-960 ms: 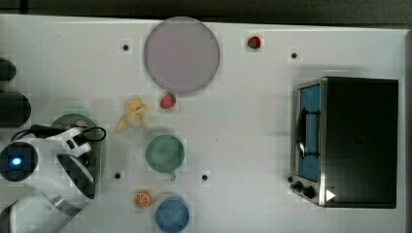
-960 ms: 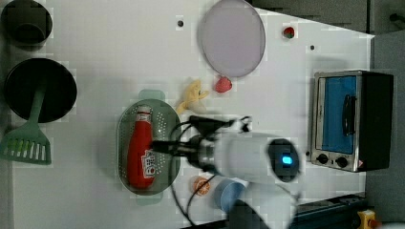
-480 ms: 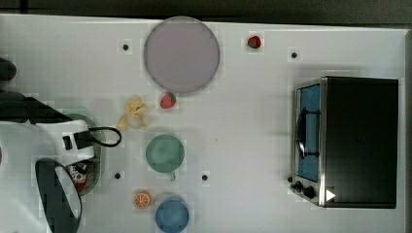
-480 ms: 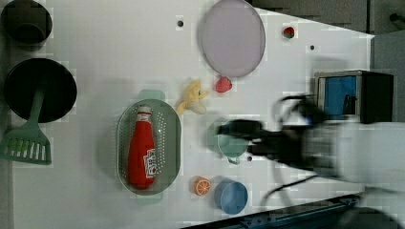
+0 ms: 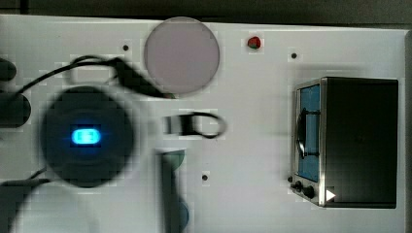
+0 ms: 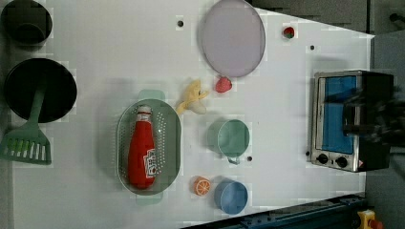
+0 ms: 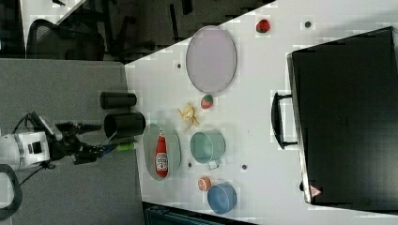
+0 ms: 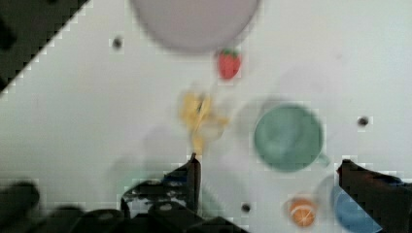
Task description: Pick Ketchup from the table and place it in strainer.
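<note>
The ketchup (image 6: 142,151) now lies on its side inside the strainer (image 6: 170,143), cap toward the banana (image 6: 193,97) — by the look of it, the placing is done. A second ago the arm hung right over the strainer; now the gripper (image 8: 269,175) has pulled well away from it, jaws wide apart and holding nothing.
</note>
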Available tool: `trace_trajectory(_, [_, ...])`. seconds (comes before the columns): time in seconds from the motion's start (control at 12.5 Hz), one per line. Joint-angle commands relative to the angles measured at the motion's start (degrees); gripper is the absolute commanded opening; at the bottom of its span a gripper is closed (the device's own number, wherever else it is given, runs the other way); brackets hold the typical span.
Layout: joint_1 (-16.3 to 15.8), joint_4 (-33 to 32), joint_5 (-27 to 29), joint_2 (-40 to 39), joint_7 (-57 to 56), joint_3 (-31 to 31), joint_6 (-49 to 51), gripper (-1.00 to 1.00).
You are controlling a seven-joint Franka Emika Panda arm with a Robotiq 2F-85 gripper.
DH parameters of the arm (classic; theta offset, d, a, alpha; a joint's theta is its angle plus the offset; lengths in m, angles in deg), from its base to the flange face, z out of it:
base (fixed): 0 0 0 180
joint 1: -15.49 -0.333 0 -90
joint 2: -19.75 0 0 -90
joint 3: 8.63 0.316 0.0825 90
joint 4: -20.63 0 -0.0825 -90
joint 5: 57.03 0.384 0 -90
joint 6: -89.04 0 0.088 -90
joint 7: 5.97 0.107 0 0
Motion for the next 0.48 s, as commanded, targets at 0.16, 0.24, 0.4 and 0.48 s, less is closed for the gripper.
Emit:
trace_trajectory(0.16, [2.9, -0.1, -4.9, -0.6, -4.8, -7.2, 4.1, 1.0])
trace_trajectory(0.24, [2.9, 0.4, -7.8, -0.8, -4.7, -7.9, 3.7, 1.0])
trace_trajectory(0.4, [2.9, 2.2, -9.7, -1.6, -4.7, -7.7, 3.5, 1.0])
trace_trajectory(0.48, [2.9, 2.7, -9.0, -1.6, -4.6, -7.7, 4.0, 1.0])
